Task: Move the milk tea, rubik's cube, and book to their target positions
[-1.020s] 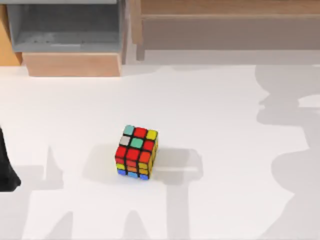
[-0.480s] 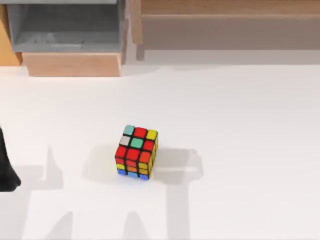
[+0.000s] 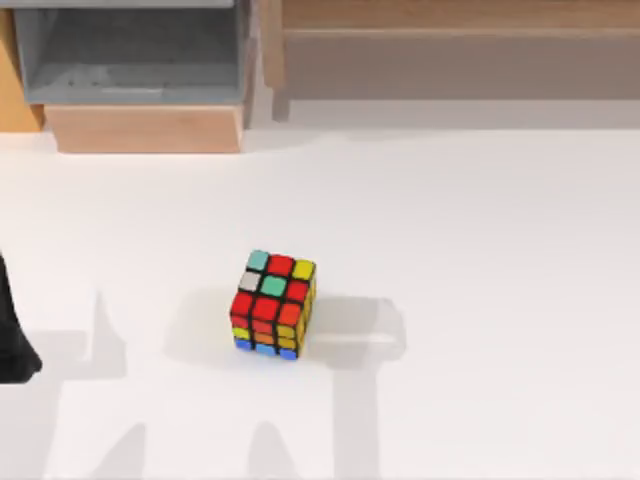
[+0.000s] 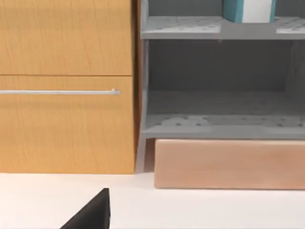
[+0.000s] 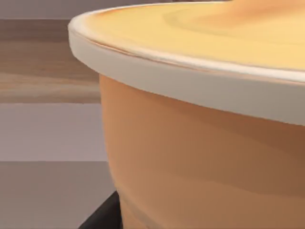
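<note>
Sitting mid-table, rubik's cube [image 3: 273,304] untouched (left arm [image 3: 14,335] parked left edge; grip unclear).

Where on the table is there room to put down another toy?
Lots of bare table lies right of the rubik's cube, and more between the cube and the shelf unit at the back. The left edge is tighter: the left arm sits there.

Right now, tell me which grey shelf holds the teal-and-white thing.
The higher shelf: the teal-and-white thing stands on it, while the lower shelf, nearer the table, bears nothing visible.
</note>
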You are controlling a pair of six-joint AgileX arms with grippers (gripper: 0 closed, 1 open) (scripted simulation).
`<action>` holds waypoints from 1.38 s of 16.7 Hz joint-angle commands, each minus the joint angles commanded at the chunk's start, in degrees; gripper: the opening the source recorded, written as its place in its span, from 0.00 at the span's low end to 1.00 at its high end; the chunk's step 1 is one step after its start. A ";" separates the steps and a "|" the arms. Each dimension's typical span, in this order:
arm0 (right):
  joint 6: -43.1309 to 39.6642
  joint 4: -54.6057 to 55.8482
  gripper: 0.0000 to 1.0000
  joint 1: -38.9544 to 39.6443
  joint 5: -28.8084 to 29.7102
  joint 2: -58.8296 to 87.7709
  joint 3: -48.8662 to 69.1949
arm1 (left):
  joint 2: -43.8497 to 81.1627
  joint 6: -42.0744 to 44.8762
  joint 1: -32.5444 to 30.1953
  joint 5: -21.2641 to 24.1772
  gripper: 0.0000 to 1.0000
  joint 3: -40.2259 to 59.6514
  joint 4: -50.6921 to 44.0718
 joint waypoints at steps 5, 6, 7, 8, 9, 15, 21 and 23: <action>-0.13 3.30 0.00 -0.21 -0.01 3.37 0.19 | 0.00 0.00 0.00 0.00 1.00 0.00 0.00; -0.17 4.04 0.00 -0.24 -0.01 4.10 0.22 | 0.00 0.00 0.00 0.00 1.00 0.00 0.00; -0.21 4.69 0.00 -0.26 -0.02 4.76 0.23 | 0.00 0.00 0.00 0.00 1.00 0.00 0.00; -0.22 5.04 0.00 -0.26 -0.02 5.13 0.22 | 0.00 0.00 0.00 0.00 1.00 0.00 0.00; -0.23 5.04 0.00 -0.26 -0.02 5.14 0.21 | 0.00 0.00 0.00 0.00 1.00 0.00 0.00; -0.23 5.04 0.30 -0.26 -0.02 5.14 0.21 | 0.00 0.00 0.00 0.00 1.00 0.00 0.00; -0.23 5.04 0.75 -0.26 -0.02 5.14 0.21 | 0.00 0.00 0.00 0.00 1.00 0.00 0.00; -0.23 5.04 0.90 -0.26 -0.02 5.14 0.21 | 0.00 0.00 0.00 0.00 1.00 0.00 0.00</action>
